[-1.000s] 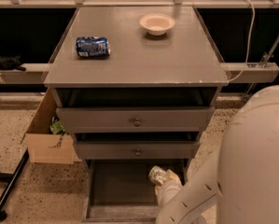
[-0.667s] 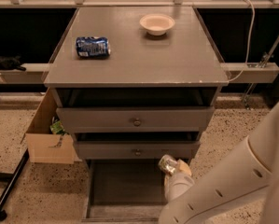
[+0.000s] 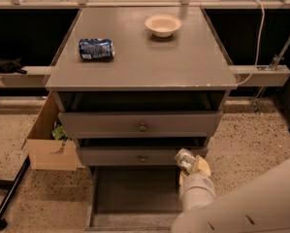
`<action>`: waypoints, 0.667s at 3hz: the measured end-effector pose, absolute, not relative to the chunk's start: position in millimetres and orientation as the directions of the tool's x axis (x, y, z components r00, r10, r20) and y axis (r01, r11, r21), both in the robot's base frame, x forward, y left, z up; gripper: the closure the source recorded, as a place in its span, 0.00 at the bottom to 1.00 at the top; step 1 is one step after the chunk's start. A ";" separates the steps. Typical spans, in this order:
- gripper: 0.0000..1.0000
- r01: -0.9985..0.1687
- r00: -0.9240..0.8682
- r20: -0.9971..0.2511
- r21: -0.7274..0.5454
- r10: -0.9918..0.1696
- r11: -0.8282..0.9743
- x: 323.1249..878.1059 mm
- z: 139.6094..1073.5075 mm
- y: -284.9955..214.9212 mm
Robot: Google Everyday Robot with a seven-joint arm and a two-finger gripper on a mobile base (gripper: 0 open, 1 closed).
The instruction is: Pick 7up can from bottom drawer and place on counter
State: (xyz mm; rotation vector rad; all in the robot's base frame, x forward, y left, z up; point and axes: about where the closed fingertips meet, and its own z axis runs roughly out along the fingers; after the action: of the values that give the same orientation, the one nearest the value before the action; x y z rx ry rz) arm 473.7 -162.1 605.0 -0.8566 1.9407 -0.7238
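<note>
Down at the right front corner of the cabinet, the gripper [image 3: 190, 162] hung over the right side of the open bottom drawer [image 3: 130, 194], its fingers closed around the 7up can [image 3: 184, 157]. The can sat tilted in that grasp, clear of the drawer's flat grey floor and level with the right end of the lower knob-fronted drawer [image 3: 135, 157]. The white arm [image 3: 241, 205] reached in from the lower right corner of the view. Above, the upper knob-fronted drawer [image 3: 142, 124] stood slightly pulled out beneath the counter [image 3: 149, 64]. On the counter, a blue and white can [image 3: 96, 49] lay on its side near the left edge, and a pale bowl [image 3: 163, 24] rested toward the back edge, right of centre. A cardboard box [image 3: 50, 147] stood on the speckled floor just left of the cabinet.
</note>
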 end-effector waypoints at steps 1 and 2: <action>1.00 -0.335 -0.386 -0.465 -0.734 -0.797 0.591 475.5 590.3 -150.3; 1.00 -0.294 -0.335 -0.467 -0.773 -0.818 0.562 527.2 632.8 -135.4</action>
State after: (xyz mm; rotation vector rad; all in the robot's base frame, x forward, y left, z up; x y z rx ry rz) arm 527.2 -135.4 632.8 -0.9034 1.8888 -0.7267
